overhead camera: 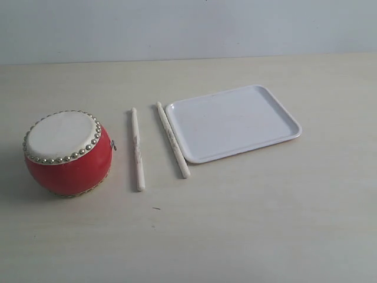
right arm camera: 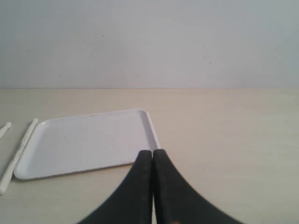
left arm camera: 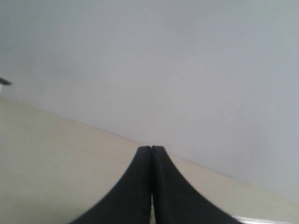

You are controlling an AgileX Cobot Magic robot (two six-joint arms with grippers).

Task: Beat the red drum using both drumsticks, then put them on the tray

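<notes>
Left gripper [left arm camera: 151, 153]: clenched on nothing.
Right gripper [right arm camera: 153, 155]: clenched, empty too.
Red drum [overhead camera: 68, 153]: left of frame, nothing touching it.
Drumsticks [overhead camera: 137, 150]: both mid-frame, flat on table [overhead camera: 265, 224] between drum and tray.
Tray [overhead camera: 232, 121]: right of centre, holds no stick.
Progress: you have it all to do, I judge: grasp, beat, set down.

On your bench [overhead camera: 265, 224], the drum [overhead camera: 68, 153] stands at the left and the tray [overhead camera: 232, 122] lies at the right. Between them, the left drumstick [overhead camera: 137, 149] lies near the drum, and the right drumstick [overhead camera: 172, 140] lies along the tray's left edge.
</notes>
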